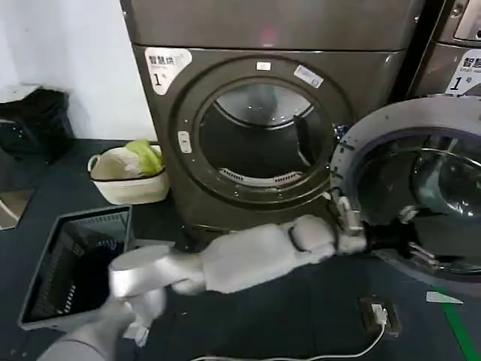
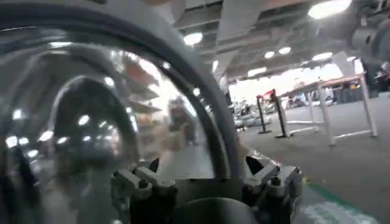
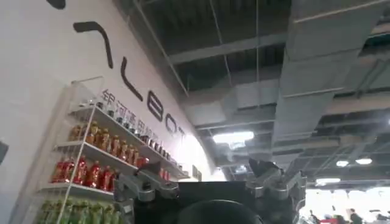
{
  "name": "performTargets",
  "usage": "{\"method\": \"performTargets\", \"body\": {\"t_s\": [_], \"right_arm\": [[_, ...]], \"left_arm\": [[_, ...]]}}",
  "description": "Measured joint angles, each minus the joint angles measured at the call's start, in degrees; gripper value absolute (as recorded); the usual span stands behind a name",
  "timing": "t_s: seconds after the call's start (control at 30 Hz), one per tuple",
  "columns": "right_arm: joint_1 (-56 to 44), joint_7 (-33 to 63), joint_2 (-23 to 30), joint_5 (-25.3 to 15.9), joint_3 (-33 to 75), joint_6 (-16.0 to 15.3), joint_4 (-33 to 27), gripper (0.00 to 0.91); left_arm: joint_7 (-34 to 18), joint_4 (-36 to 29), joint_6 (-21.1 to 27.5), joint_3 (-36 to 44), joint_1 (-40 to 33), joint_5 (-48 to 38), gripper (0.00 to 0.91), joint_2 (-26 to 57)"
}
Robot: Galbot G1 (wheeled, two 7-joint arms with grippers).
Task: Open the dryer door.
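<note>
Head view: the left arm reaches across the front of the dryer (image 1: 263, 120), its left gripper (image 1: 350, 226) at the near lower edge of the door (image 1: 409, 188), which is swung wide open to the gripper's right, the drum mouth bare behind it; whether the fingers grip the rim cannot be told. A basket (image 1: 128, 177) sits on the dark floor (image 1: 301, 316) far to the left. Left wrist view: door glass curves just ahead of the left gripper. Right wrist view: right gripper (image 3: 210, 185), fingers spread and empty, faces a ceiling and drink shelves (image 3: 91, 158)
</note>
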Motion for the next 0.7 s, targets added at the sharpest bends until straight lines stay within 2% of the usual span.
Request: {"method": "performTargets", "body": {"t_s": [0.7], "right_arm": [[0.4,0.0,0.0,-0.3,-1.0,0.1,0.4,0.907]], "left_arm": [[-2.2,-13.6,-3.4,1.7,-1.5,-0.9,0.907,16.3]]}}
